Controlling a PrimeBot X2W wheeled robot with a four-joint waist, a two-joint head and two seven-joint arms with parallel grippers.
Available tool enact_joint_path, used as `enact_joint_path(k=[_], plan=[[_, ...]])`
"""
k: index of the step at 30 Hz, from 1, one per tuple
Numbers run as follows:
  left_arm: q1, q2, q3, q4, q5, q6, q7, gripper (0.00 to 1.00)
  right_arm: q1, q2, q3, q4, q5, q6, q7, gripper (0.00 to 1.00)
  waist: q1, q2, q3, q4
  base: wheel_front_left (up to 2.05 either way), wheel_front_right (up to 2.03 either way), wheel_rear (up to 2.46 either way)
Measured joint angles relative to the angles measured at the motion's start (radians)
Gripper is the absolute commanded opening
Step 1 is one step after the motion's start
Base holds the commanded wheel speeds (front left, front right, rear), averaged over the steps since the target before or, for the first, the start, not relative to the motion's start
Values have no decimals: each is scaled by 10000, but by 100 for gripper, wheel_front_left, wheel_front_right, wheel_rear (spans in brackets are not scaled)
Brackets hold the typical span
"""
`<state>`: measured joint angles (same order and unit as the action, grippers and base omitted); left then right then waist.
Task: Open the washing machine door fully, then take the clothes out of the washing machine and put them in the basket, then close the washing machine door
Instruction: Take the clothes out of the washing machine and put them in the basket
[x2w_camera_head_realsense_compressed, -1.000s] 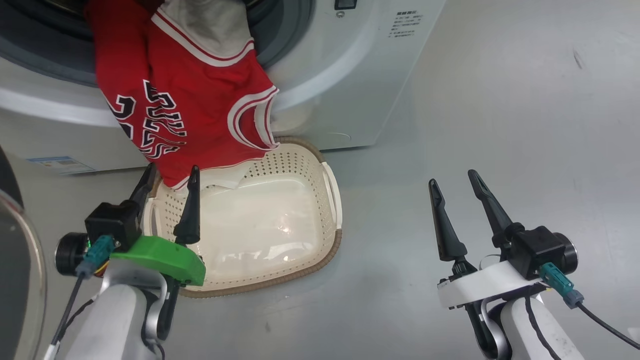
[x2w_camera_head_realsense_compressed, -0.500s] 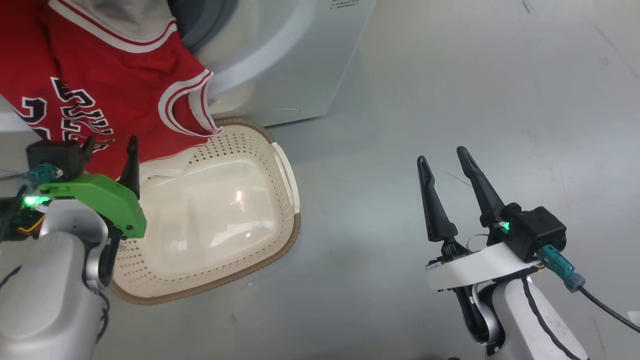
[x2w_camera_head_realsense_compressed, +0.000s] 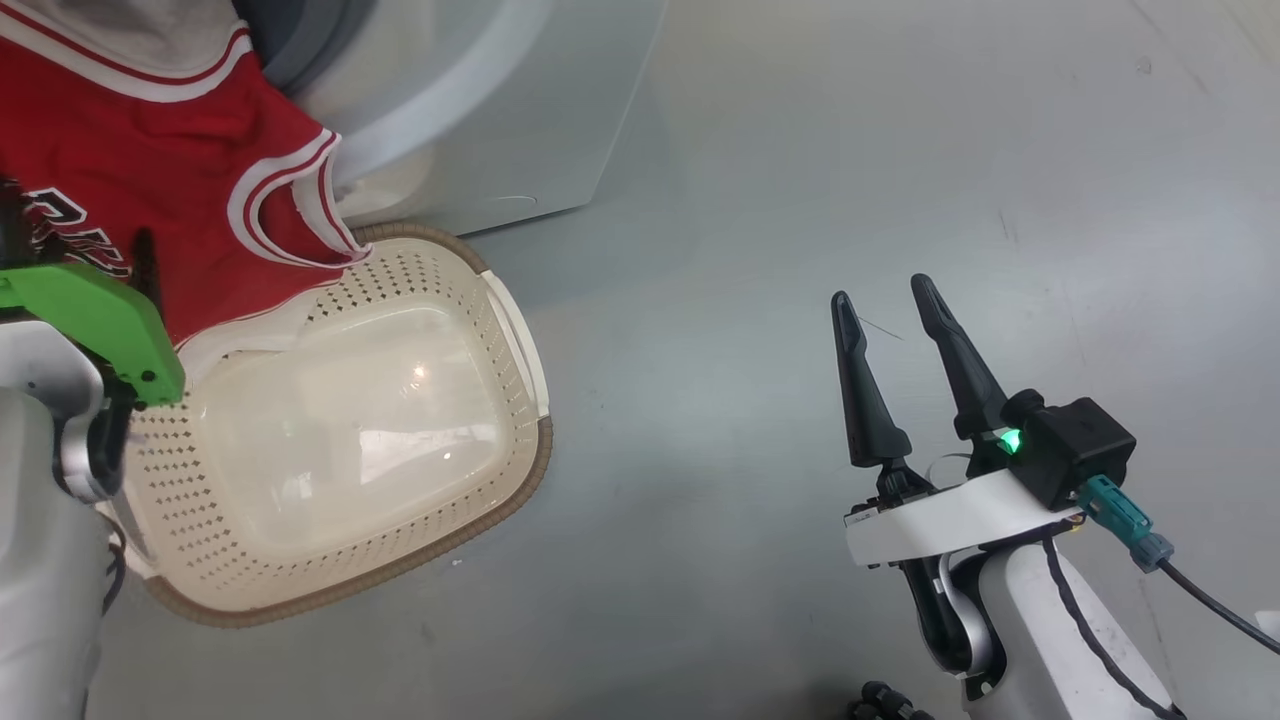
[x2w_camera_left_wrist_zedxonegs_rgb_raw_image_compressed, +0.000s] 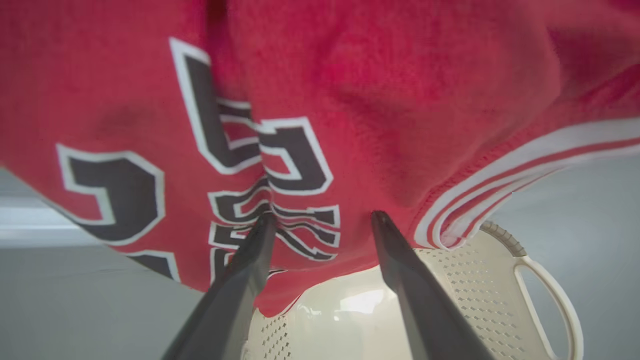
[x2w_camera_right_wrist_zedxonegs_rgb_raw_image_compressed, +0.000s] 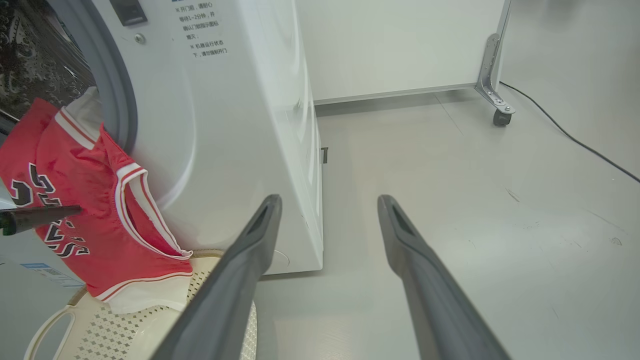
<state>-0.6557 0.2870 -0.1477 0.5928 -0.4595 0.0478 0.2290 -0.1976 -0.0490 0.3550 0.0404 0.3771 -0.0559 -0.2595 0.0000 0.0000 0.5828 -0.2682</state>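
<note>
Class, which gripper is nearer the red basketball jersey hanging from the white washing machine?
Left. The left gripper is open, fingertips right at the red basketball jersey, above the cream perforated basket. The right gripper is open, far aside over grey floor.

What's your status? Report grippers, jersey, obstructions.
Left gripper open at jersey, no grip; right gripper open, idle over floor. Jersey hangs out of washer, hem draped on basket. Nothing between them.
</note>
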Motion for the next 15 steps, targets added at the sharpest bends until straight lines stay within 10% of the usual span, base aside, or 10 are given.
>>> enact_joint_path(k=[9, 10, 11, 13, 14, 15], plan=[[-674, 111, 211, 579, -63, 96, 146, 100, -10, 6, 86, 12, 13, -82, 0, 100, 0, 0, -44, -98, 0, 0, 0], [-711, 105, 209, 639, -73, 86, 115, 91, -10, 8, 100, 12, 13, -82, 0, 100, 0, 0, -49, -104, 0, 0, 0], [-741, 94, 205, 715, -88, 79, 117, 47, -11, 8, 113, 12, 13, -82, 0, 100, 0, 0, -54, -111, 0, 0, 0], [-766, 48, 176, 828, -144, -8, 113, 36, -11, 8, 115, 12, 13, -82, 0, 100, 0, 0, -66, -122, 0, 0, 0], [-769, 19, 151, 882, -142, -12, 63, 0, -11, 8, 115, 12, 13, -84, 0, 100, 0, 0, -74, -125, 0, 0, 0], [-770, 6, 102, 941, -136, -17, 61, 0, -12, 8, 115, 12, 13, -84, 0, 100, 0, 0, -82, -125, 0, 0, 0]])
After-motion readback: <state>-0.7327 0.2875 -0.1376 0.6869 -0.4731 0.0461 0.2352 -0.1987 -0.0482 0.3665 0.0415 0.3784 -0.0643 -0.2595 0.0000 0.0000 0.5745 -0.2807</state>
